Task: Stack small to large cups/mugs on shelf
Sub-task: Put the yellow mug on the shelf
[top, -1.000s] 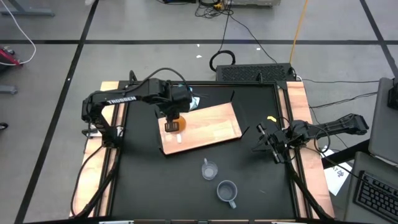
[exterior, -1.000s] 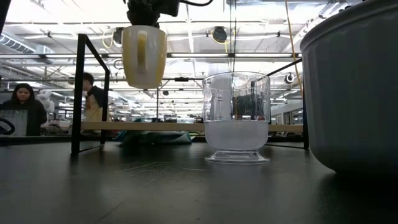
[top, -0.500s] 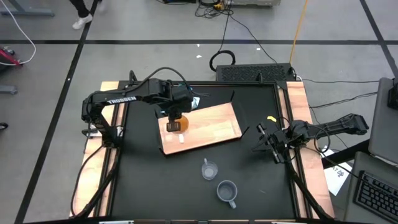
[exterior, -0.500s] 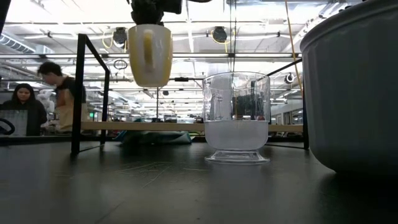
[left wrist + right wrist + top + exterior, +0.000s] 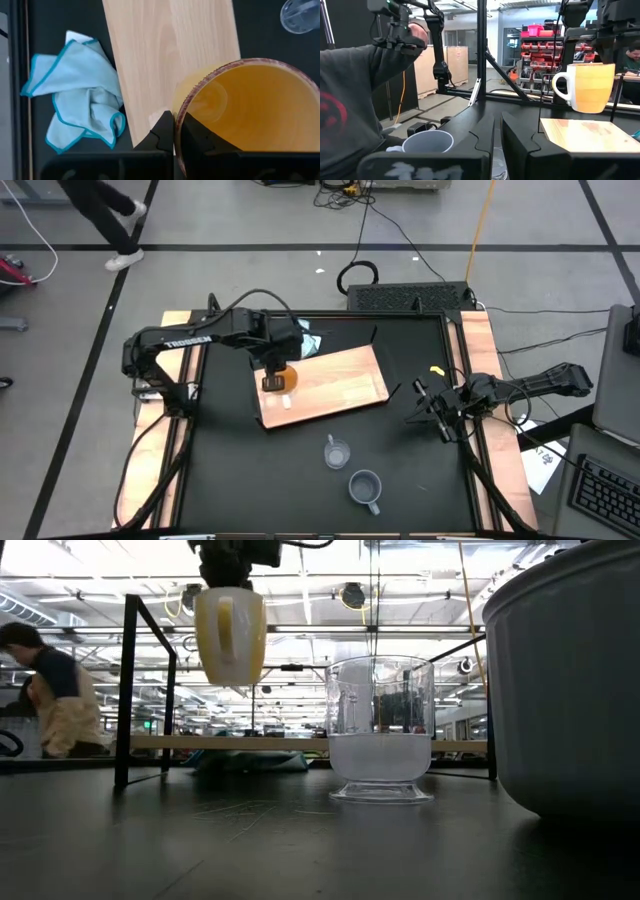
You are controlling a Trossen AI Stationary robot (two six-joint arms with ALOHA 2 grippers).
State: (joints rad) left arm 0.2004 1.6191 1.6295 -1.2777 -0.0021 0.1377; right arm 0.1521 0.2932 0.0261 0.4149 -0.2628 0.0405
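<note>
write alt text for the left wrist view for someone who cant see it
The left gripper holds the orange mug by its rim over the shelf. A light-blue cloth lies crumpled beside the shelf, and the glass cup shows at one corner.

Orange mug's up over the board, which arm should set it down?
Left. The left gripper already grips the orange mug by its rim and holds it above the shelf, so it likely only has to lower. The right gripper waits near the table's right edge, away from the mug.

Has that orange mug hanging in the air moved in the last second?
Yes, slightly. In the low view the orange mug, held by the left gripper, drifted back and forth, ending a bit farther from the glass cup.
</note>
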